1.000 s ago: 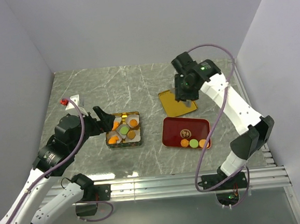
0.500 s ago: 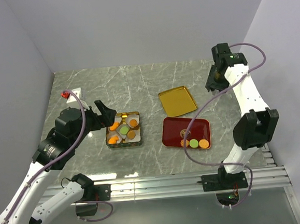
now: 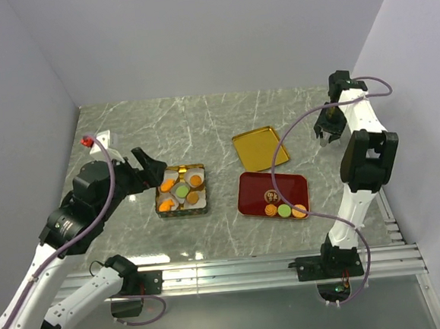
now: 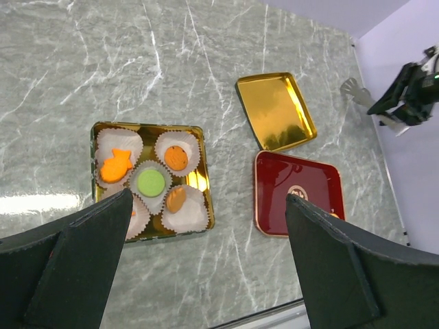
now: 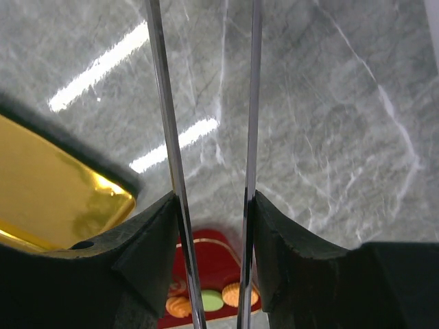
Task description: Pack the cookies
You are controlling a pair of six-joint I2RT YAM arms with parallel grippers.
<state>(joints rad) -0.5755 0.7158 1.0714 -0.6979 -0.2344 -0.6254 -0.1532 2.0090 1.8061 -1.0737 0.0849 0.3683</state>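
Observation:
Several cookies lie in white paper cups in the gold tin (image 3: 161, 209), among them an orange fish-shaped one (image 4: 114, 165) and a green round one (image 4: 151, 182). Three more cookies (image 3: 285, 210), orange and green, lie at the near edge of the red tray (image 3: 252, 188); they also show in the right wrist view (image 5: 209, 300). My left gripper (image 3: 149, 168) is open and empty, hanging above the tin's left side (image 4: 209, 205). My right gripper (image 3: 329, 123) is shut on metal tongs (image 5: 164, 103), low at the far right, away from the tray.
The gold lid (image 3: 259, 149) lies open-side up behind the red tray; it also shows in the left wrist view (image 4: 276, 111) and the right wrist view (image 5: 55, 185). Walls close the left, back and right sides. A metal rail runs along the near table edge.
My right arm has swung from above the gold lid to the far right, near the wall, with the tongs. My left gripper has stayed almost still.

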